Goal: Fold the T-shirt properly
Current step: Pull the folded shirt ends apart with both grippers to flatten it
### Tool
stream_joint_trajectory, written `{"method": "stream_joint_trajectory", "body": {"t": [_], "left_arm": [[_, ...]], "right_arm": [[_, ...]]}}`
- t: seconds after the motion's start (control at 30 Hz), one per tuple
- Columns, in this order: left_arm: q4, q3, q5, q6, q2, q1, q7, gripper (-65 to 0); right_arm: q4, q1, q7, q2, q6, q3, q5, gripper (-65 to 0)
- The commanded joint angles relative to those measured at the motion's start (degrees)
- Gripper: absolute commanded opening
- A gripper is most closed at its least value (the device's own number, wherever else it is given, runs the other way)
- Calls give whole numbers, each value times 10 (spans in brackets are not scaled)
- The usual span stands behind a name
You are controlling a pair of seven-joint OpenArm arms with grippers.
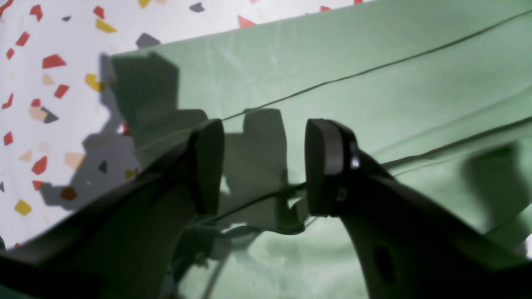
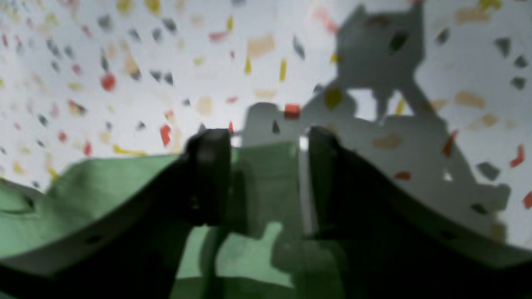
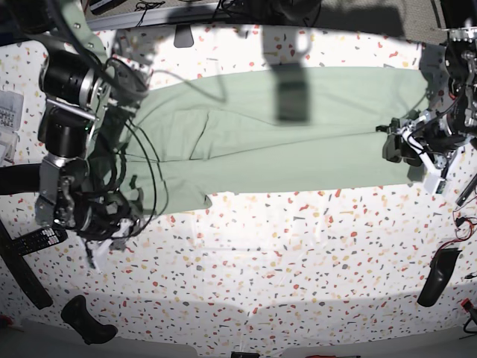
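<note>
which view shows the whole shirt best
The base view: the T-shirt lies there end to end as a long folded band. The left wrist view shows only creased cloth close up; the right wrist view only a blurred edge.

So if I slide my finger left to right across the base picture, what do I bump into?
Right gripper → T-shirt → left gripper

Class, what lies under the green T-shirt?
The T-shirt lies on a white speckled table, visible around it. Whatever sits beneath the cloth itself is covered.
</note>
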Motion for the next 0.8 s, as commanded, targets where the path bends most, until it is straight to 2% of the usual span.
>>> {"method": "stream_joint_trajectory", "body": {"t": [0.0,0.13,0.27,0.33,0.4,0.43,0.5,0.6,0.77], "left_arm": [[9,-4,-8,-2,-8,-8,-14,-362],[9,-3,-9,-2,-8,-8,-14,-362],[9,-3,-9,-2,-8,-8,-14,-362],[9,-4,-9,-2,-8,-8,-13,-362],[9,-3,-9,-2,-8,-8,-14,-362],[9,-4,-9,-2,-8,-8,-13,-362],[9,-4,-9,-2,-8,-8,-13,-362],[9,-4,-9,-2,-8,-8,-13,-362],[9,-4,-9,-2,-8,-8,-13,-362]], "right_arm": [[6,20,13,8,4,-3,8,-342],[2,20,10,4,3,-5,9,-342],[2,20,-28,-5,-27,-5,17,-353],[2,18,-68,-10,-26,-5,48,-443],[2,17,-81,-14,-26,-5,75,-610],[2,17,-82,-14,-26,-5,78,-650],[5,19,-82,-14,-23,-5,77,-650],[23,17,-82,-15,25,-5,83,-650],[91,-15,-98,-15,29,-5,155,-650]]}}
